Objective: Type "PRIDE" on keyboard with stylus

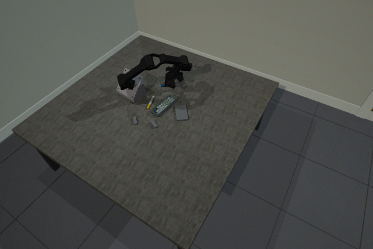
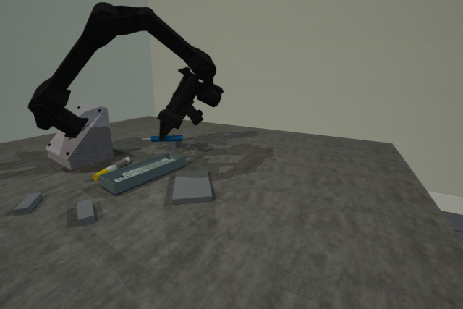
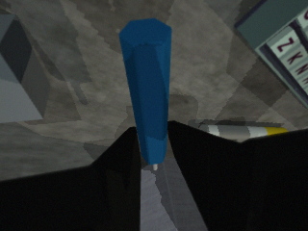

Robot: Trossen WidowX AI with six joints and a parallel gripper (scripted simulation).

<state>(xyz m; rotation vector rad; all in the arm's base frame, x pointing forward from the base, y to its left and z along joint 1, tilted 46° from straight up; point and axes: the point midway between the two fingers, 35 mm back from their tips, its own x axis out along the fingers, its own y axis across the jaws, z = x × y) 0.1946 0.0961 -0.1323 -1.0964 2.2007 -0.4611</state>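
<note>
Tool [image 1: 167, 85] [image 2: 161, 137] [image 3: 152, 131]: closed down on the stylus [image 1: 162, 85] [image 2: 173, 137] [image 3: 148, 91], one finger on either side of its blue handle near the tip end. Grip is narrow.

Stylus: lies roughly level in the exterior view and appears raised off the counter [image 1: 150, 155] [image 2: 261, 253] [image 3: 87, 103]. Thin pale tip points toward the base [image 1: 139, 92] [image 2: 100, 141] [image 3: 168, 197]; thick end points away from it.

Arm [image 1: 174, 59] [image 2: 168, 36]: black, arched up from the slanted, pale base, its wrist bent so that the tool angles down and back toward the base.

Keyboard [image 1: 164, 105] [image 2: 144, 171] [image 3: 291, 45]: on the counter, pale keys within a teal, raised surround. Tool and stylus are apart from it; no key is being touched. Wrist view catches one corner, with Z, K and N legible in dark red.

Marker [image 1: 150, 102] [image 2: 111, 168] [image 3: 241, 131]: lying on the counter near the keyboard, on the base side; yellow at one end, white and grey along the rest.

Grey slab [image 1: 181, 112] [image 2: 192, 186]: flat, near the keyboard on the side away from the marker. Two small bars, first bar [image 1: 134, 120] [image 2: 27, 203] and second bar [image 1: 153, 123] [image 2: 85, 211], lie apart from each other. Grey block [image 2: 178, 143] [image 3: 19, 72]: behind the stylus in the exterior view, partly hidden.
</note>
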